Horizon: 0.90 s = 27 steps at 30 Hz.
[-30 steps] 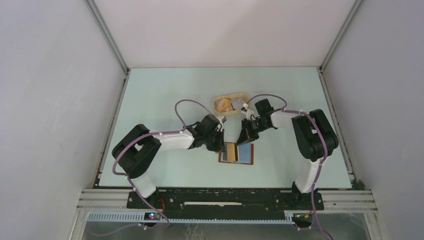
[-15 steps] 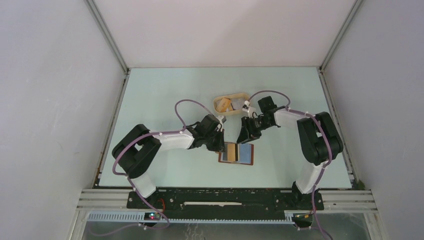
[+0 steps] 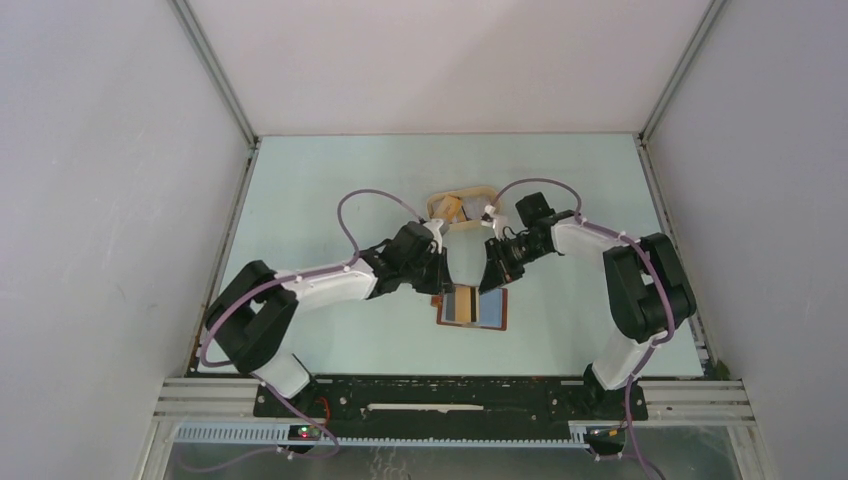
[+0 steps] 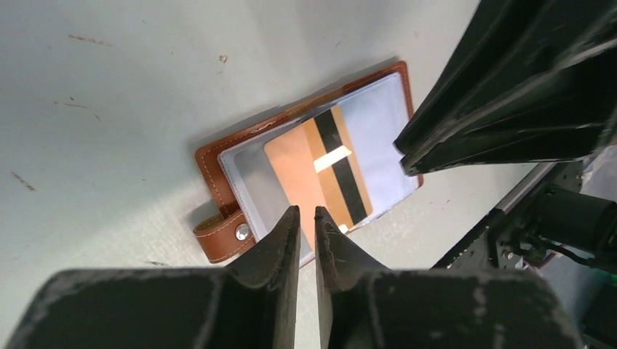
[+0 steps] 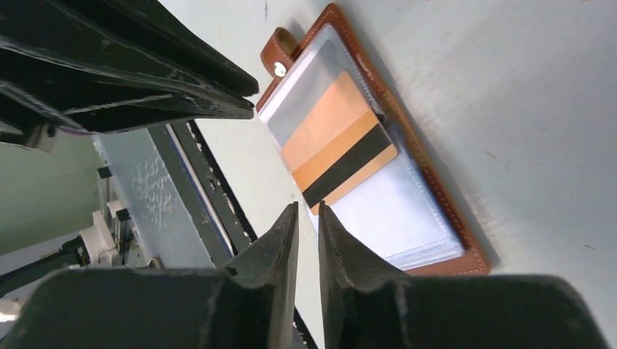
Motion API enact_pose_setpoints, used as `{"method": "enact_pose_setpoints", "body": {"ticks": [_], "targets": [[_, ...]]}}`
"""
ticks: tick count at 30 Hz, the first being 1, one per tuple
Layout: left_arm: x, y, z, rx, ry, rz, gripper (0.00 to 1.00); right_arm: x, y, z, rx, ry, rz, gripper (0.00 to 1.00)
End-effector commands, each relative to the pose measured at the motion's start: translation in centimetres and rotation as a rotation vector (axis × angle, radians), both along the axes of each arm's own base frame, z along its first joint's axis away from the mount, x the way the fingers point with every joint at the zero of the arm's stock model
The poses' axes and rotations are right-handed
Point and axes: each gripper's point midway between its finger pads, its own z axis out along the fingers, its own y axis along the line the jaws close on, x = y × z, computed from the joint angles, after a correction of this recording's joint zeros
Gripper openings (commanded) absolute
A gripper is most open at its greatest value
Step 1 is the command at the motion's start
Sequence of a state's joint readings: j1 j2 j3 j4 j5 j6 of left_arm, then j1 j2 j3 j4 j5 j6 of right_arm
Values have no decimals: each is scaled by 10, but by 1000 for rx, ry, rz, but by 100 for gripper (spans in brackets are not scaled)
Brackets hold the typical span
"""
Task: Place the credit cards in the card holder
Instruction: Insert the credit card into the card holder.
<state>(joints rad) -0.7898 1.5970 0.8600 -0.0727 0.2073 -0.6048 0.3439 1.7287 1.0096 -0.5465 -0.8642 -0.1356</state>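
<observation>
So the card holder [image 4: 244, 171] is lying open on the table [image 4: 109, 87], right between the two arms. One coppery card [image 4: 320, 174] with a black stripe sits on its clear sleeves, and it looks only partway into a pocket, stripe end sticking out. Both the left gripper [image 4: 307, 211] and the right gripper [image 5: 308, 207] hover just over it, fingers pinched almost together with nothing in them. I'd say we're mid-insert. The next move probably needs one closed tip nudging the stripe end deeper while the other pins the leather so it doesn't skid. The tan tray [image 3: 465, 190] behind has stuff in it, too small to tell if it's more cards.
</observation>
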Motion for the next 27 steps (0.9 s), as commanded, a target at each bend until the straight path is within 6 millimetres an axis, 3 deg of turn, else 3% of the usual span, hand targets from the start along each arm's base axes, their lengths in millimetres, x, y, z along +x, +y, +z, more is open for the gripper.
{"method": "enact_pose_setpoints", "body": {"ticks": [1, 7, 11, 27], "targets": [[6, 4, 22, -34, -79, 35, 20, -11, 6, 6, 35, 50, 15, 22], [-7, 20, 2, 9, -50, 44, 36, -12, 9, -8, 17, 139, -27, 23], [-8, 20, -5, 16, -39, 36, 45, -12, 9, -17, 3, 175, -39, 32], [-21, 17, -29, 4, 71, 6, 49, -11, 7, -34, -18, 262, -64, 37]]}}
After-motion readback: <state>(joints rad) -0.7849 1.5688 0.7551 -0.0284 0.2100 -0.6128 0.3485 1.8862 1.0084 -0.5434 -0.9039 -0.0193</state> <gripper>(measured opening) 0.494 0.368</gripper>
